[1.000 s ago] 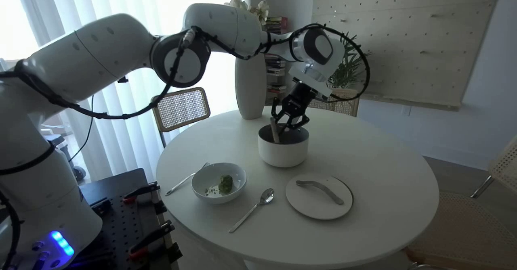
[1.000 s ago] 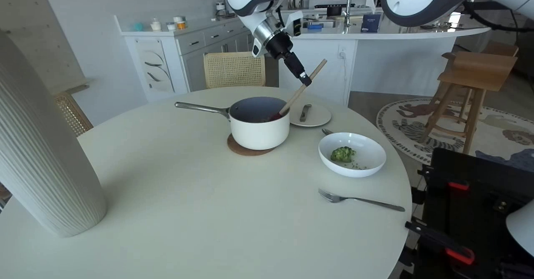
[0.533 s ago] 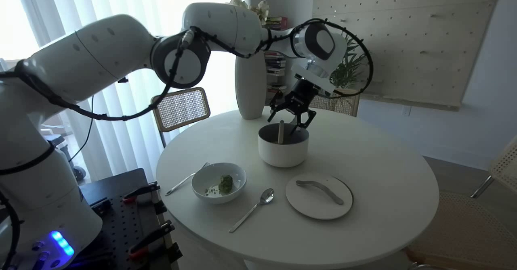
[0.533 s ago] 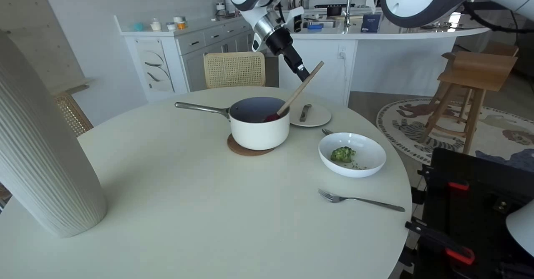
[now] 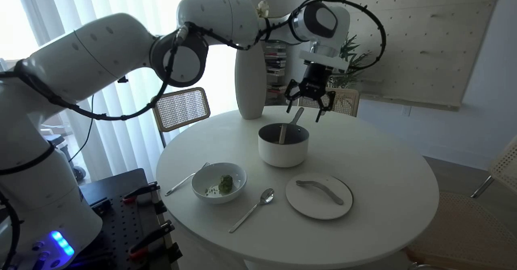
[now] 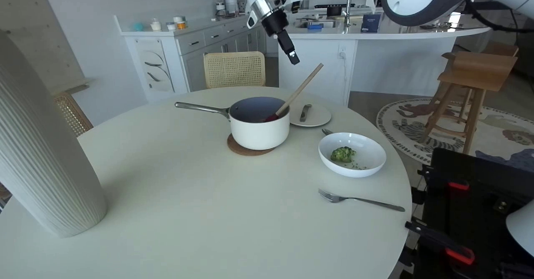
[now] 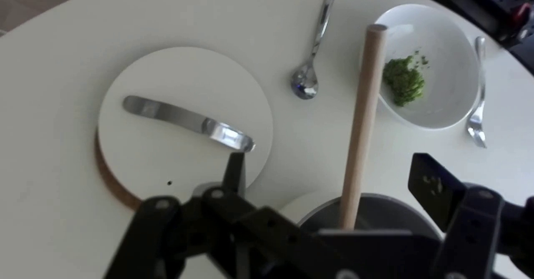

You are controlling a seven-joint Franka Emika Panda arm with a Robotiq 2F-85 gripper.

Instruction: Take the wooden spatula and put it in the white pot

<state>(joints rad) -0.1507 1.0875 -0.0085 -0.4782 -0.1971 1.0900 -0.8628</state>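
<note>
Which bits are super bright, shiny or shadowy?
In an exterior view, the curtains glare white; in an exterior view, a soft shadow lies by the vase; in the wrist view, the spoon glints and the gripper looks nearly black.

A white bowl [image 7: 448,72] of broccoli [image 7: 403,81] sits between a fork [image 7: 476,120] and a spoon [image 7: 307,76].

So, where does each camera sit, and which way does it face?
An exterior view sits near the robot's base, looks across the table at the pegboard; shows base, arm and open gripper.
An exterior view sits near the vase, looks over the white pot toward the kitchen counter; shows arm and gripper.
Wrist view, on the wrist, looks down on the wooden spatula leaning in the pot; shows the gripper's fingers, spread.
Both exterior views share pot, spatula, bowl and vase.
</note>
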